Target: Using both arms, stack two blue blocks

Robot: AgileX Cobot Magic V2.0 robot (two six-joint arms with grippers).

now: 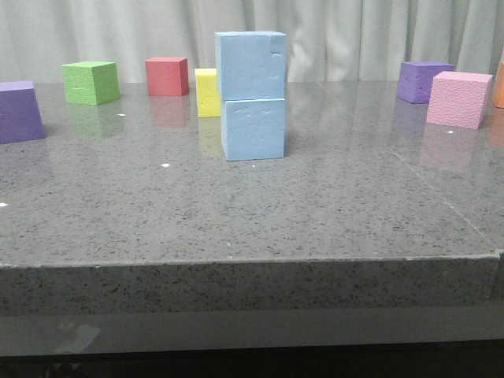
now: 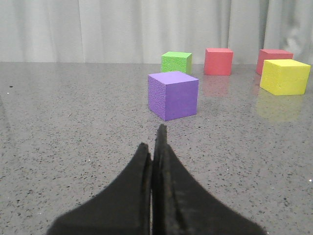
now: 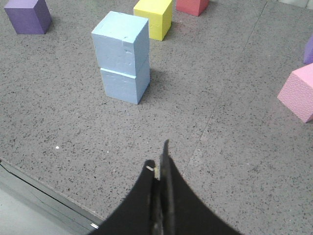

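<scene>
Speckled grey table (image 1: 236, 228), stacked blue blocks (image 1: 252, 94), curtain (image 1: 354, 31)

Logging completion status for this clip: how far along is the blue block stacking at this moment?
Done: the upper blue block sits on the lower blue block, slightly offset but squarely supported, on the grey table. In hand: nothing. The left gripper and right gripper are both shut, empty and clear of the stack. Left: nothing apparent; the stack looks finished.

A grey speckled stone counter (image 1: 331, 213), glossy and reflective, with a seam on its right side. Pale pleated curtains (image 1: 346, 35) hang behind it.
</scene>
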